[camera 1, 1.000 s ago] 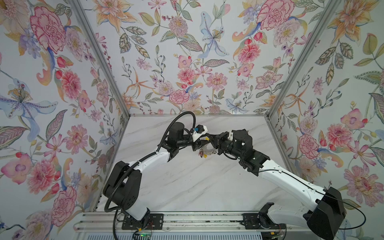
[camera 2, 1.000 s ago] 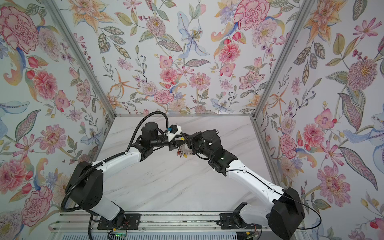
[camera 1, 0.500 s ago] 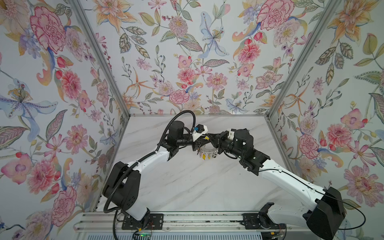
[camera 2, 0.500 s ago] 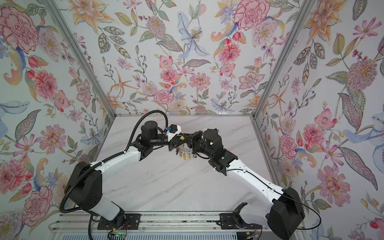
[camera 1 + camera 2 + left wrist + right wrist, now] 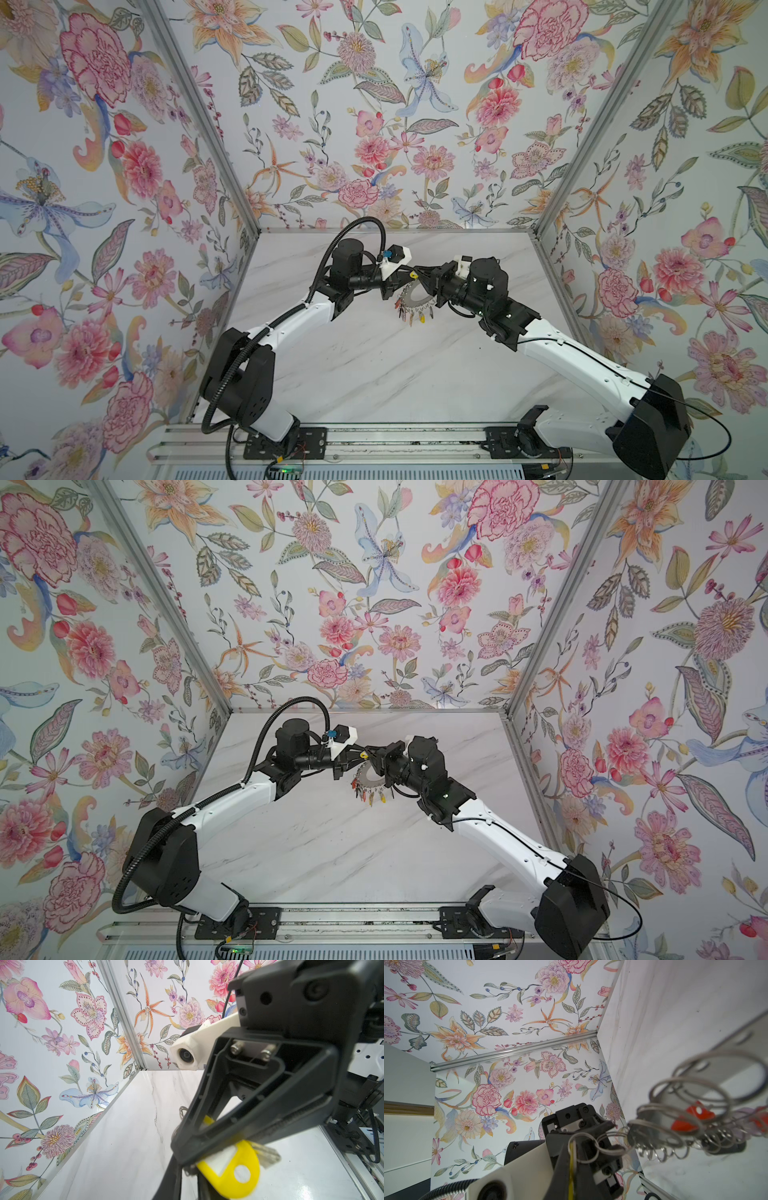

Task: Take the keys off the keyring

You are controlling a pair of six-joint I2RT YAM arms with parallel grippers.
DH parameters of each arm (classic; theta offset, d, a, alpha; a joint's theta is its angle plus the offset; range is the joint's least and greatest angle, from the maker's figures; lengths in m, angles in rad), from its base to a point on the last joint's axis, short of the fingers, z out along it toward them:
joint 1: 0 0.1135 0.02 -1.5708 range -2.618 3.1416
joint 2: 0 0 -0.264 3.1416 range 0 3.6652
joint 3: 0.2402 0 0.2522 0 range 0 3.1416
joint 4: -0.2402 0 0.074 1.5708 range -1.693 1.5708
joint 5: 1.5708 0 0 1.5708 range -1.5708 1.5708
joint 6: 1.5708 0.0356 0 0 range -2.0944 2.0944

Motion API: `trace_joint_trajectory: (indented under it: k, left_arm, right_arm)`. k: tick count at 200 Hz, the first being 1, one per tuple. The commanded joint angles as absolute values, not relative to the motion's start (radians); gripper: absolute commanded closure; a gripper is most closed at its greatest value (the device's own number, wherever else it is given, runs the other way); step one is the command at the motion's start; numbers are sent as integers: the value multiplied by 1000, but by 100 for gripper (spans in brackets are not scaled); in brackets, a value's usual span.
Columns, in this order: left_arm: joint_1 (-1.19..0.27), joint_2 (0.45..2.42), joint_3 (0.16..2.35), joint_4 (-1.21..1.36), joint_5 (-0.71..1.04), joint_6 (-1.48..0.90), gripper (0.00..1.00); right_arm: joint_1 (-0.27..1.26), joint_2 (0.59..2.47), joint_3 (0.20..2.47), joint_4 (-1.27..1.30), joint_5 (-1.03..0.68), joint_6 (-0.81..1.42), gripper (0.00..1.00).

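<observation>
Risk: left gripper [image 5: 571, 1147] is still closing beside yellow-tagged silver metal key [image 5: 234, 1165], right one pinching the plastic tag. A pull may slip off it or bend small silver wire loop [image 5: 586, 1149]. Right gripper [image 5: 426, 282], clamped tight, holds flat grey metal disc keyring [image 5: 411, 297] midair over white marble table [image 5: 374, 374]; disc could twist or drop.

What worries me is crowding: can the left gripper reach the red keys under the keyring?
Probably not yet: the left gripper is still closing beside a yellow key. The red keys hang beneath the keyring, seemingly unblocked.
</observation>
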State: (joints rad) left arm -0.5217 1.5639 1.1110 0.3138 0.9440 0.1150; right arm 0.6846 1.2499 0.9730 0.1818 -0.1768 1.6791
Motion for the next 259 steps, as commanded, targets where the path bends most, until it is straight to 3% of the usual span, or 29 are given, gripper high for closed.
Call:
trace_joint_trajectory:
  k: [1, 45, 60, 125, 259]
  left_arm:
    - [-515, 1544, 1145, 309, 990, 101, 86]
    - [-515, 1554, 1172, 261, 993, 118, 93]
    - [-517, 1594, 1184, 243, 996, 123, 100]
    - [-517, 1602, 1203, 171, 837, 183, 100]
    - [-515, 1440, 935, 828, 738, -116, 100]
  right_arm:
    - [683, 1239, 970, 238, -192, 1658, 100]
    - [689, 1249, 982, 253, -204, 1660, 100]
    - [688, 1249, 987, 255, -202, 1658, 100]
    - [680, 1229, 999, 224, -184, 1637, 100]
    - [653, 1215, 875, 383, -231, 1768, 100]
